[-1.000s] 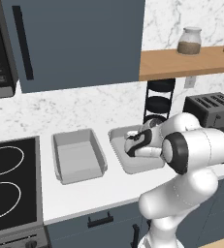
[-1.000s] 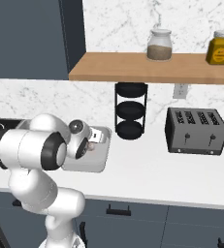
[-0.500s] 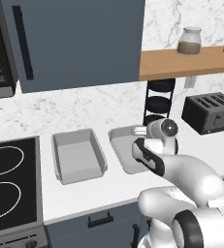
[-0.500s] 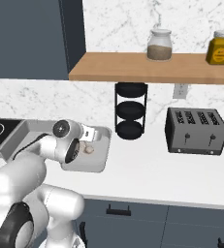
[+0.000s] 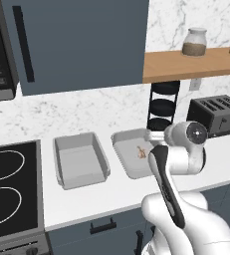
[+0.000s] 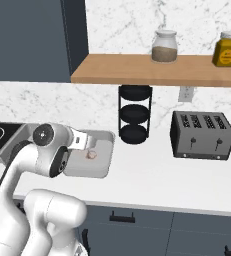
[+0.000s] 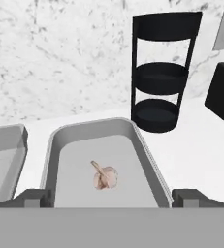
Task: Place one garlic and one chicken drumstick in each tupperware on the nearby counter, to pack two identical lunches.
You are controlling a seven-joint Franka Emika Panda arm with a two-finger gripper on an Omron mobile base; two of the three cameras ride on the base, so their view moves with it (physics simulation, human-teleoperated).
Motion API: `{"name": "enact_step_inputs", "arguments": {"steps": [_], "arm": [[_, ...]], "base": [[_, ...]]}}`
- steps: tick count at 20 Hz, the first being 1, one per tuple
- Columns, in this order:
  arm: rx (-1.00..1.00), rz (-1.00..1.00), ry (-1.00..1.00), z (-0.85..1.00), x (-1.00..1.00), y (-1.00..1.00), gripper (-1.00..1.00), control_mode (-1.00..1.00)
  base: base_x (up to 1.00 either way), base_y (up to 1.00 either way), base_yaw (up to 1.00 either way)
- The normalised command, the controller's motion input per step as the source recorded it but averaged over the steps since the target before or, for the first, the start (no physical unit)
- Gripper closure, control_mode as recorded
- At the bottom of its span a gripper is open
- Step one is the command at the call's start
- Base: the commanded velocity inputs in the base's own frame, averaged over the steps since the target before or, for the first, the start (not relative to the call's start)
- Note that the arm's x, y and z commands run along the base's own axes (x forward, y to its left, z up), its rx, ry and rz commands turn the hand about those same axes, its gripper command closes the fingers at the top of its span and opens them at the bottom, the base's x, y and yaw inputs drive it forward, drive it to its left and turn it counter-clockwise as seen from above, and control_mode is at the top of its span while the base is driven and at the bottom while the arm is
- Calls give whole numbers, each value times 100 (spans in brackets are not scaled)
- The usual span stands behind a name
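1. Fingers spread wide, empty, hovering just above the near end of the right tray.
2. Garlic lying loose on that tray's floor, stem pointing up-left in the hand view; seen as a small pale lump from the right base.
3. Probably light, firm, round and papery, so likely to roll or slip; best pinched across the widest part of the bulb, not the thin stem.
4. Left tray beside it on the bench, seemingly empty, cut off at the hand view's edge.
5. No drumstick made out anywhere; fingertips largely cut off at the hand view's bottom, arm hiding part of the right tray in both base views.
6. Beyond: black rack, toaster, shelf jar.
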Motion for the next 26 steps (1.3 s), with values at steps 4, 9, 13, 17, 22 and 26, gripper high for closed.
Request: {"name": "enact_step_inputs", "arguments": {"steps": [4,9,13,17,22,26], "arm": [[0,4,0,57,-81,0,-100,-100],[-1,0,2,-11,-53,0,-100,-100],[-6,0,5,-43,-64,9,-100,-100],[0,0,0,0,0,0,-100,100],[0,0,0,0,0,0,-100,100],[0,0,0,0,0,0,-100,100]], "base": [[0,0,0],[0,0,0],[0,0,0],[-99,0,-2],[-59,-77,-18],[-7,-100,-18]]}}
